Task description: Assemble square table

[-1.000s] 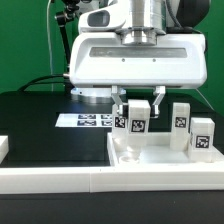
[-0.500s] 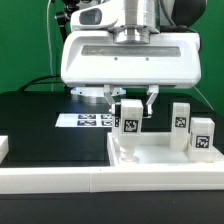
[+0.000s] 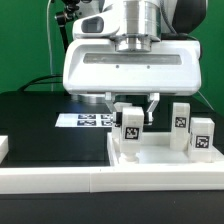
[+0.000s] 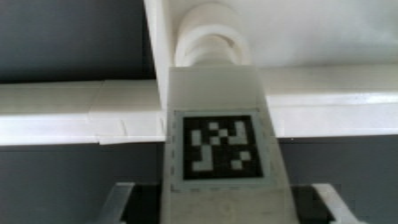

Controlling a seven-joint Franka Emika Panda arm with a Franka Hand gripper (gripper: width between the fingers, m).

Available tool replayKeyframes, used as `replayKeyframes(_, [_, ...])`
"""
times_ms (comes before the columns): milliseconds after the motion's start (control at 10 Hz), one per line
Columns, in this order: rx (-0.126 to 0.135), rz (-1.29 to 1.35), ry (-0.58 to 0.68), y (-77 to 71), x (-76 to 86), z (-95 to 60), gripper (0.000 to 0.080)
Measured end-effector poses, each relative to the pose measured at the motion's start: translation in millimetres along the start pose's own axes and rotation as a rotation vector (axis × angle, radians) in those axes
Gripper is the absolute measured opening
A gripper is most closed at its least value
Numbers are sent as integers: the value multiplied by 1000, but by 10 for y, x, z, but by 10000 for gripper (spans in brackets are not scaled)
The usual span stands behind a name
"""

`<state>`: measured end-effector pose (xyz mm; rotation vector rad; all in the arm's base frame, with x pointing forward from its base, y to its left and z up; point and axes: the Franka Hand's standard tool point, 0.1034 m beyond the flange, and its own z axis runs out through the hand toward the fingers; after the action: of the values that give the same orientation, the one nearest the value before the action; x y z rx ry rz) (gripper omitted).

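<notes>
The gripper [image 3: 132, 103] pinches a small white plastic block leg [image 3: 131, 126] between its fingers [image 3: 152, 105], long axis upright, directly below them over the white square rimmed tabletop [image 3: 160, 157].

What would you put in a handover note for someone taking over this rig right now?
Gripper: shut on one tagged leg, held upright over the square table top.
Things: the top lies at the exterior view's lower right. Two more legs stand upright on its far right side. The marker board lies flat on the black table, behind and left.
Done: the held leg has been brought to the top; whether it is seated or threaded in cannot be told.
Left: finish fixing this leg, then mount the others. A fourth leg is partly hidden behind the held one.
</notes>
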<state>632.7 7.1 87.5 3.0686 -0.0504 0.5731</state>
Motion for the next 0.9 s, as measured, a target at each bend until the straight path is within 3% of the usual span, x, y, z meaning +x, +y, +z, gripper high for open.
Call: replayKeyframes(900, [-29, -19, 120, -28, -44, 65, 290])
